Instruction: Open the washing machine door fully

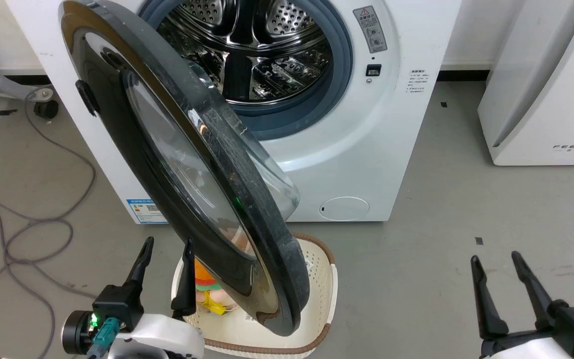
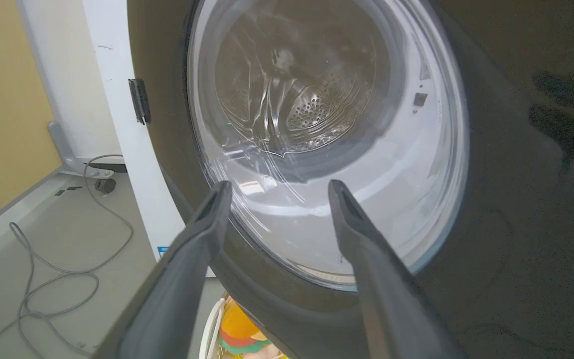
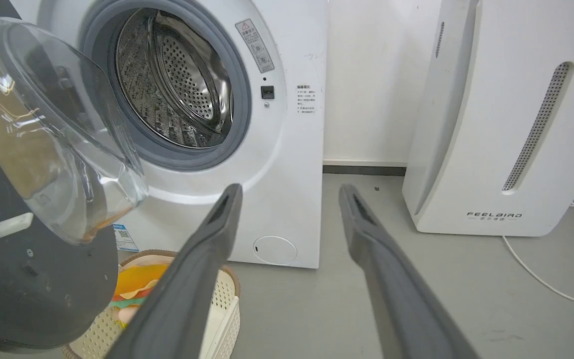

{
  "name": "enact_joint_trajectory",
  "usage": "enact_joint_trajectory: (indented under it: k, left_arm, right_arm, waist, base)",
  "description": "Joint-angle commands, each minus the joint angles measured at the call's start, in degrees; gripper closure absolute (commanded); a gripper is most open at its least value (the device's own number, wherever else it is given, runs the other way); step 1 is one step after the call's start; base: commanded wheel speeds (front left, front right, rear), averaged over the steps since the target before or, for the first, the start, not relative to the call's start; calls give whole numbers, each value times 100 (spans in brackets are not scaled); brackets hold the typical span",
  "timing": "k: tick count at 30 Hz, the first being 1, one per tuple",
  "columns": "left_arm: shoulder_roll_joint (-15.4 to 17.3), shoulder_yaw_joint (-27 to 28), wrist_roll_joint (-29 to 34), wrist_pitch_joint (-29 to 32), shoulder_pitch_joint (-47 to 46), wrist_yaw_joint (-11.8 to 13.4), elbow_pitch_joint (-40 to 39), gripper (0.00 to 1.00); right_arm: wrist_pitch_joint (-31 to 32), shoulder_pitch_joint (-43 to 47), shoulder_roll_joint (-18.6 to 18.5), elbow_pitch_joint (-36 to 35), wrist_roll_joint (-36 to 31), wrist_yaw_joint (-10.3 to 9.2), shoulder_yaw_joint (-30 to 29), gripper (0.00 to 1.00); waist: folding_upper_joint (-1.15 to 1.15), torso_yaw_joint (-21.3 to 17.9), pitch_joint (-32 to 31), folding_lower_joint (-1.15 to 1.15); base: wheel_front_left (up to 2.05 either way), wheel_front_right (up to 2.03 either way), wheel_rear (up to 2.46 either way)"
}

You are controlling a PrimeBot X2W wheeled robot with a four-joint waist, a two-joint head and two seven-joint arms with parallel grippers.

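Left gripper (image 1: 168,240) is hovering closest in the head view, fingers spread wide, gripping nothing, just beside the glossy outer face of the washing machine door (image 1: 182,149). Door is standing roughly half-swung out from the washing machine (image 1: 347,149), over a laundry basket (image 1: 334,284). Right gripper (image 1: 495,257) is sitting well apart on the door's inner side, also wide and empty, probably leaving it room to swing.

Left wrist view: fingers are aiming at the door's glass, contact hard to tell.

Right wrist view: door's inner face is showing, so I'm guessing a push from there finishes it.
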Motion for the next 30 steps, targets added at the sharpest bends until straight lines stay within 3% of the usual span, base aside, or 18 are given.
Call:
enact_joint_trajectory:
  k: [1, 2, 3, 4, 12, 19, 30]
  left_arm:
    - [8, 4, 37, -29, 36, -25, 17, 0]
    - [8, 0, 48, -29, 45, -39, 62, 9]
    - [8, -4, 63, -29, 46, -40, 84, 66]
    - [9, -8, 81, -29, 45, -40, 101, 100]
    - [9, -23, 118, -29, -27, -51, 93, 100]
    - [46, -27, 128, -29, -165, -25, -395, 100]
    - [152, 0, 352, 147, -412, 259, -2349, 100]
  right_arm:
    - [22, 69, 25, 39, 28, 5, 24, 0]
    - [10, 59, 26, 98, 31, 5, 55, 0]
    - [9, 52, 26, 123, 36, 5, 70, 0]
    - [6, 41, 26, 142, 38, 5, 84, 0]
    - [8, -15, 26, 212, 59, 5, 142, 0]
    - [20, -10, 27, 238, 83, 5, 127, 0]
    - [12, 22, 27, 291, 148, 5, 124, 0]
  waist:
    - [0, -8, -4, 0]
    - [0, -14, -19, 0]
    - [0, -17, -23, 0]
    - [0, -20, -27, 0]
    - [0, -15, -34, 0]
    - [0, -5, -66, 0]
    - [0, -47, -133, 0]
  base:
    - [0, 0, 0]
    - [0, 0, 0]
    - [0, 0, 0]
    - [0, 0, 0]
    - [0, 0, 0]
    - [0, 0, 0]
    - [0, 0, 0]
